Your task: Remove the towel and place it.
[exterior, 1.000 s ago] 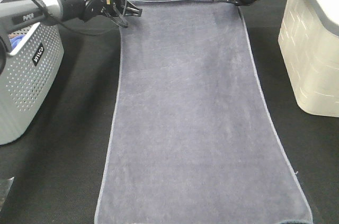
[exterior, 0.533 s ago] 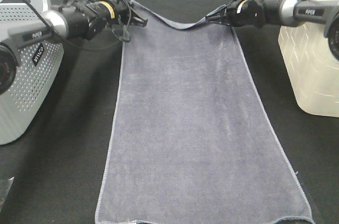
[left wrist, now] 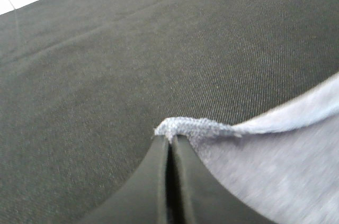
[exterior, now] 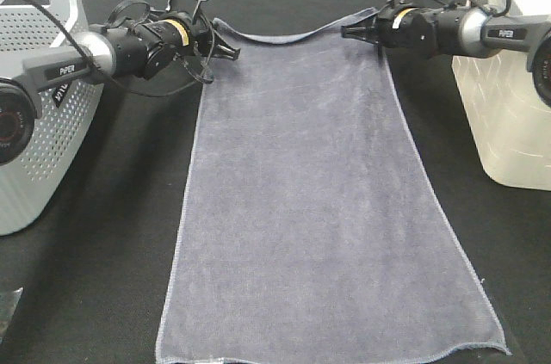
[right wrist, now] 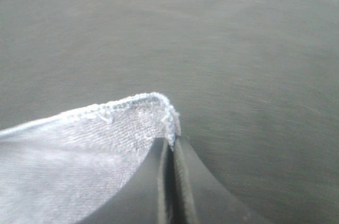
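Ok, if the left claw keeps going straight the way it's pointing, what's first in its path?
Apart from the towel corner it grips, only black tablecloth shows ahead. It points slightly down toward the table, which would probably come first, though depth is unclear.

Towel [exterior: 301, 200] spread along the table [exterior: 112, 243] middle, between one basket [exterior: 39, 114] at left and another basket [exterior: 508, 97] at right.
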Robot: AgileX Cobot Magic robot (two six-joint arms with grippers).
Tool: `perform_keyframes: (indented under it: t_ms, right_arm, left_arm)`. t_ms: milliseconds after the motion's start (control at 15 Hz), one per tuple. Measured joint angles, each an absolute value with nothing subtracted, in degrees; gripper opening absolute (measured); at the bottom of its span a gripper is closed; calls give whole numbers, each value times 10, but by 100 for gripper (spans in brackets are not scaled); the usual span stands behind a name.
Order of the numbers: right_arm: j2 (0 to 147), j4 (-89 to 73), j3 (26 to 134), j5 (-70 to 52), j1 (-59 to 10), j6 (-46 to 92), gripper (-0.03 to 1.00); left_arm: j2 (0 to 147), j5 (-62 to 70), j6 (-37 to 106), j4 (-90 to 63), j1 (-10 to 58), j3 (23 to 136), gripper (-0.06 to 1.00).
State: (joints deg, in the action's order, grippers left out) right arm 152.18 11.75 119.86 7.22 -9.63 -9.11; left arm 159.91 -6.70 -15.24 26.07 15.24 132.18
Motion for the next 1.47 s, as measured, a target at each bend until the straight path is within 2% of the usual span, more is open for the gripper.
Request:
perform_keyframes:
  t_ms: [200,267,333,533,600,733,1200,1467]
  right_arm:
    - [1522,111,1199,72,-92,-91,2]
    - [1522,111,1199,70,-92,-91,9]
    - [1522,109,1199,67,-92,-91,15]
    - [1522,107,1199,61,-92,-91,43]
    - [1522,104,1199,61,-92,-91,49]
    - [1522,96,1199,54,-92,-91,52]
    - [1479,81,1199,-70,-92,-91,53]
    - [1428,47,1199,-156,-93,-91,53]
  left_arm:
    - [1599,-44,-152,234,152,1322,1]
    - [1599,-43,-152,227,152,1322,6]
    - [1599,-40,-158,225,152,1322,16]
    - [1599,-22,-186,223,152,1322,60]
    - [1599,-23,-198,223,152,1322,67]
    - [1599,-23,-218,223,150,1322,70]
    - [1535,-60,-289,173,136,1322,71]
    - [1463,0,-288,144,132,1322,71]
